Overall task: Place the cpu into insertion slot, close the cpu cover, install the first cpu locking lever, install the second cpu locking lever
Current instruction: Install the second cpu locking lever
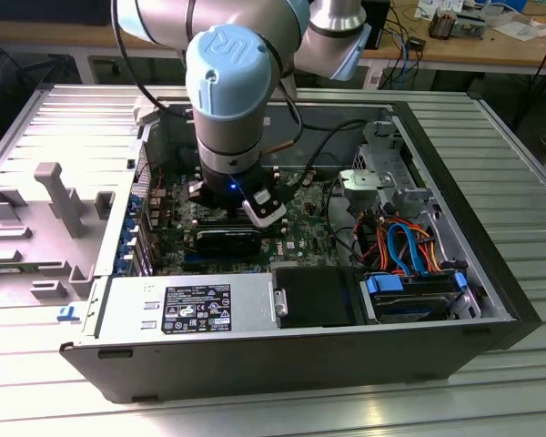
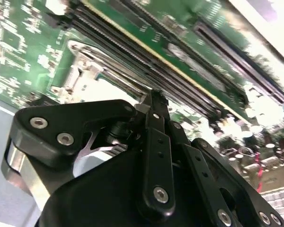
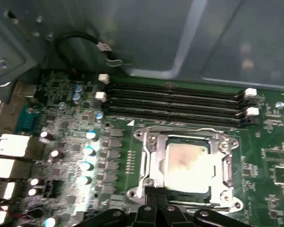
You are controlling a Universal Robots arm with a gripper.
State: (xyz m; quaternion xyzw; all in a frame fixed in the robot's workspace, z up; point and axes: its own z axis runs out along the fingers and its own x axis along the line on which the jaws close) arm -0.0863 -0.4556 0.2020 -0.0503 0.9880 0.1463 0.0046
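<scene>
Print in the scene: little of it can be read.

At lower centre of the exterior view, a black sticker (image 1: pixel 197 309) with white print and small symbols sits on the silver power supply box (image 1: pixel 187 308); its lines cannot be made out. At top centre, the arm's blue joint cap (image 1: pixel 229 45) carries a raised two-letter emblem. In both wrist views the green circuit board (image 3: pixel 270 156) (image 2: pixel 33 56) bears fine white lettering beside its parts, none of it legible.

We list: cpu (image 3: pixel 187 163) seated in slot (image 3: pixel 149 163), cover (image 3: pixel 226 171) shut flat around it; four memory slots (image 3: pixel 173 101) beside; capacitors (image 3: pixel 87 151) near; gripper (image 3: pixel 156 213) at the cover's edge.
</scene>
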